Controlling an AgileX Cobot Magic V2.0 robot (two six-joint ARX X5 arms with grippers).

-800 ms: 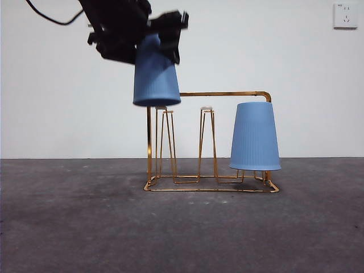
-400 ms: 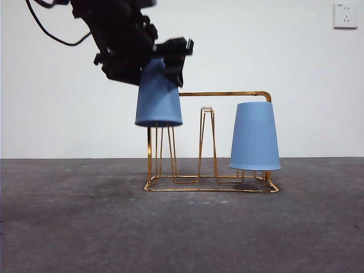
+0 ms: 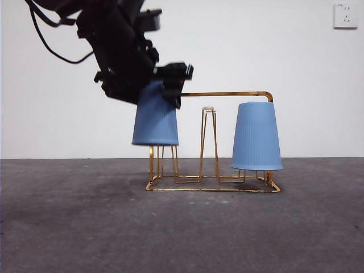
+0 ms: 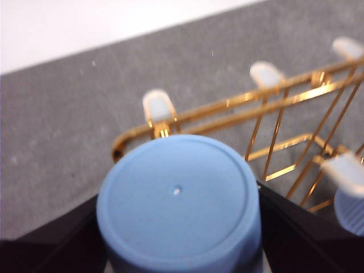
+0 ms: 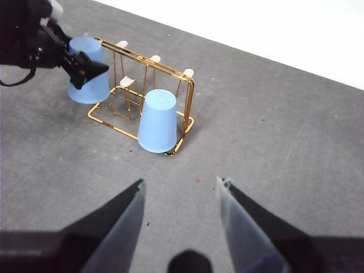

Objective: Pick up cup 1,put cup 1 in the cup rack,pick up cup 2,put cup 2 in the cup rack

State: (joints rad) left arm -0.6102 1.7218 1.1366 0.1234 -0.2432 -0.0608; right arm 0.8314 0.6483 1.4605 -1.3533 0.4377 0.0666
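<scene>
An upside-down blue cup point(image 3: 155, 118) is held at its closed end by my left gripper point(image 3: 161, 84), which is shut on it. The cup is lowered over the leftmost peg of the gold cup rack point(image 3: 227, 94), and its rim hides the peg's tip. In the left wrist view the cup's base point(image 4: 177, 196) fills the space between the black jaws of the left gripper point(image 4: 177, 242), with the rack's bar point(image 4: 227, 105) behind it. A second blue cup point(image 3: 256, 136) sits upside-down on the rack's right peg. Well back from the rack point(image 5: 190, 96), my right gripper point(image 5: 179, 196) hovers open and holds nothing.
The rack stands on a dark grey tabletop point(image 3: 68, 227) in front of a white wall. The rack's middle peg point(image 3: 207, 109) with its pale tip is bare. A wall socket point(image 3: 346, 15) is at the top right. A black cable point(image 3: 45, 40) trails from the left arm.
My left gripper has moved down with the blue cup, from above the left peg's tip to well over the peg. The other cup has stayed on its peg.
</scene>
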